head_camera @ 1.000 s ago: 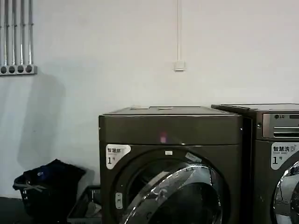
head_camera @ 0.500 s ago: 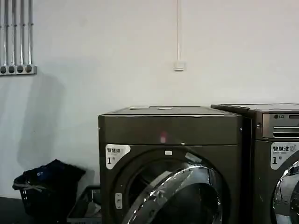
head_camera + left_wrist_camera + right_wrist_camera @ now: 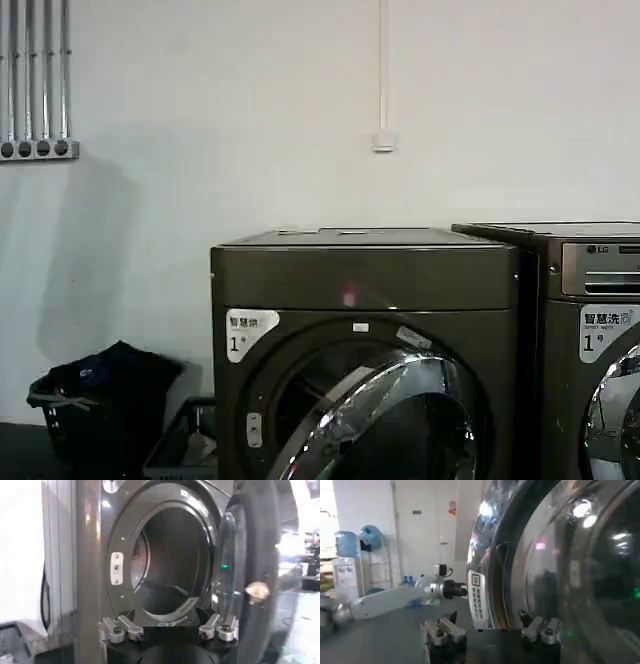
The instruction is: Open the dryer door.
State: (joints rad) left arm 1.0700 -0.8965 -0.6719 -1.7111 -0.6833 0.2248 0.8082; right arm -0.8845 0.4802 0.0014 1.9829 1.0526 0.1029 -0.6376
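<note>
The dryer is a dark bronze-grey machine with a small red light and a white "1" sticker. The dryer door, chrome-ringed with dark glass, stands partly swung out from the opening. In the left wrist view the dark drum opening is exposed, with the dryer door standing edge-on beside it. My left gripper is open in front of the drum opening, holding nothing. My right gripper is open, and the door's chrome ring runs down between its fingers.
A similar machine with a silver LG panel stands just right of the dryer. A dark laundry basket and a grey bin sit on the floor to the left. A white robot arm and water bottles show behind the door.
In the head view the door's free edge has shifted slightly to the right, showing a little more of the dark opening.
</note>
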